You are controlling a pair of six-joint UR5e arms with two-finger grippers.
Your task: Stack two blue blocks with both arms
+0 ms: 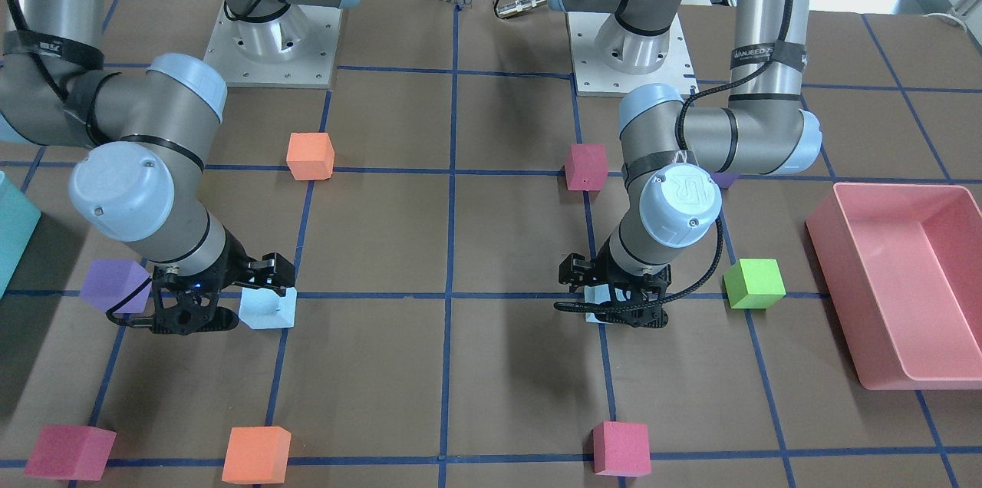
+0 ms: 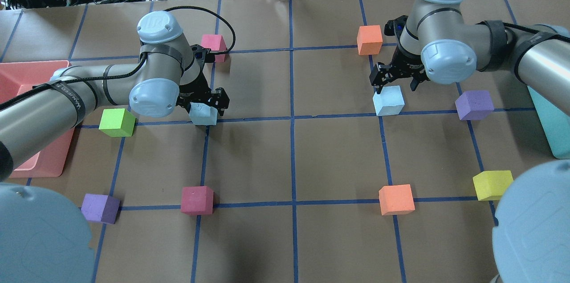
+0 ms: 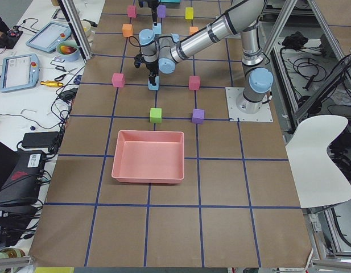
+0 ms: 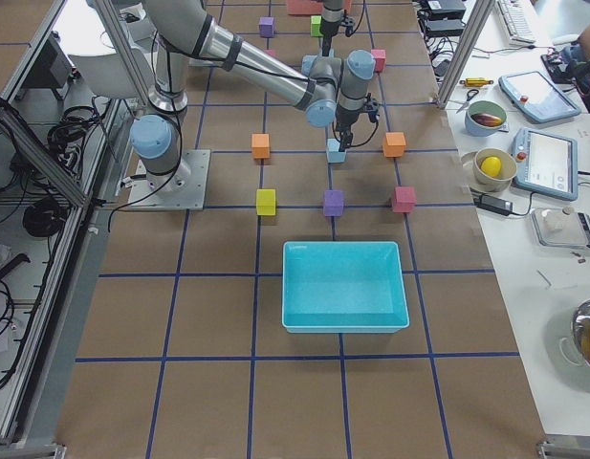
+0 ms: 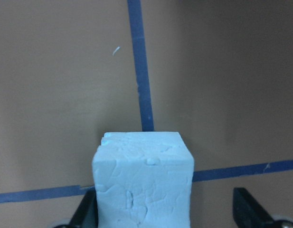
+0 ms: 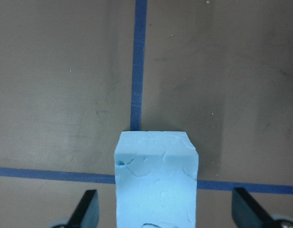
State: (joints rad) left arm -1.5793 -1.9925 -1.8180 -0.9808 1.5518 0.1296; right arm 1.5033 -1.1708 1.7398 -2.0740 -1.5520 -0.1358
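Observation:
Two pale blue blocks stand apart on the brown table. One blue block (image 2: pixel 203 115) lies on the left half, under my left gripper (image 2: pixel 202 103). In the left wrist view this block (image 5: pixel 142 180) sits between the open fingers (image 5: pixel 87 211); the left finger is at its side and the right one is clear of it. The other blue block (image 2: pixel 388 101) lies on the right half, under my right gripper (image 2: pixel 396 83). In the right wrist view it (image 6: pixel 155 183) sits between the open fingers (image 6: pixel 84 209) with a gap on each side.
A pink bin (image 2: pixel 9 67) is at the left edge and a teal bin (image 2: pixel 552 127) at the right. A green cube (image 2: pixel 117 122), a purple cube (image 2: pixel 474 105), an orange cube (image 2: pixel 369 39) and a red cube (image 2: pixel 213 43) stand near the grippers. More cubes line the near row.

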